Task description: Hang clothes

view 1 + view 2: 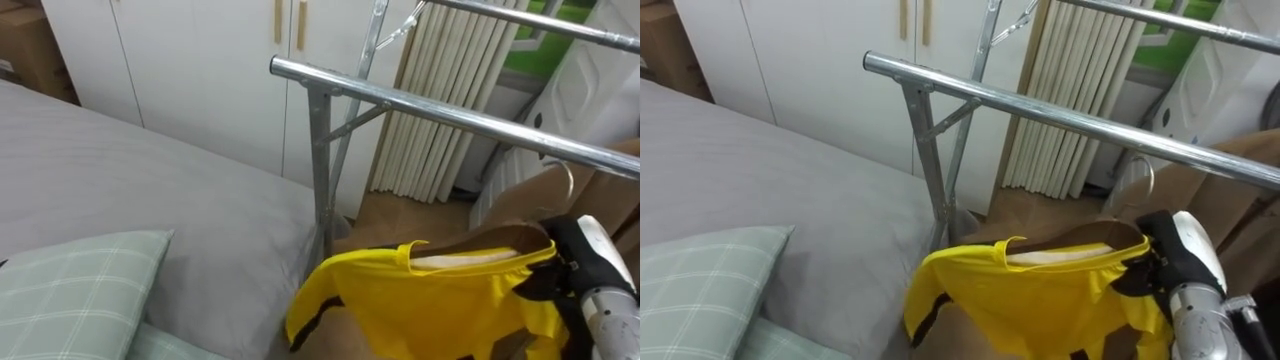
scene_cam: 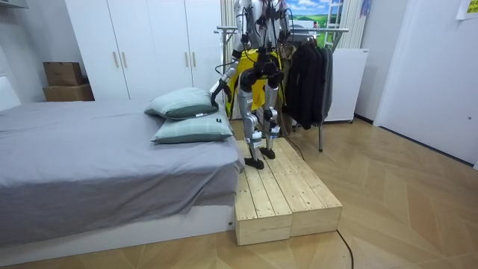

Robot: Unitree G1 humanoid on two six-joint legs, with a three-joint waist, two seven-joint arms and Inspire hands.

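**A:** so where's the shirt at?

**B:** My right hand is at the right end of the wooden hanger carrying the yellow shirt. Grip's hidden, can't tell. The hanger lies left-to-right along the silver metal rail, hook pointing up, just under it.

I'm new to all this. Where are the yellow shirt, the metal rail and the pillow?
yellow shirt [image 1: 430, 305], left eye view, on the cloth below its collar.
metal rail [image 1: 450, 113], left eye view, midway along the near bar.
pillow [image 1: 70, 285], left eye view, on its checked top.
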